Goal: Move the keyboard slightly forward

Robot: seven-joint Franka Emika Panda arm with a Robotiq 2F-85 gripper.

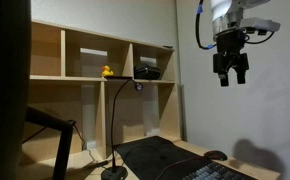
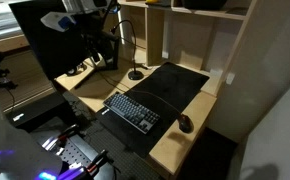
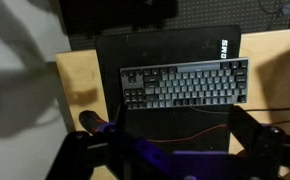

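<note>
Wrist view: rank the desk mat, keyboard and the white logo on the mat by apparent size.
1. desk mat: largest, though the keyboard covers part of it.
2. keyboard: about as wide as the mat, much shallower.
3. white logo: a small mark near the mat's corner.

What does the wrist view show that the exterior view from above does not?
Only the wrist view: white lettering on the corner of the smooth black desk mat, and the open pincer close up. Only the exterior view: a black gooseneck lamp. Both: a small rounded dark mouse, the flat dark grey keyboard, that mat, the light wooden desk.
</note>
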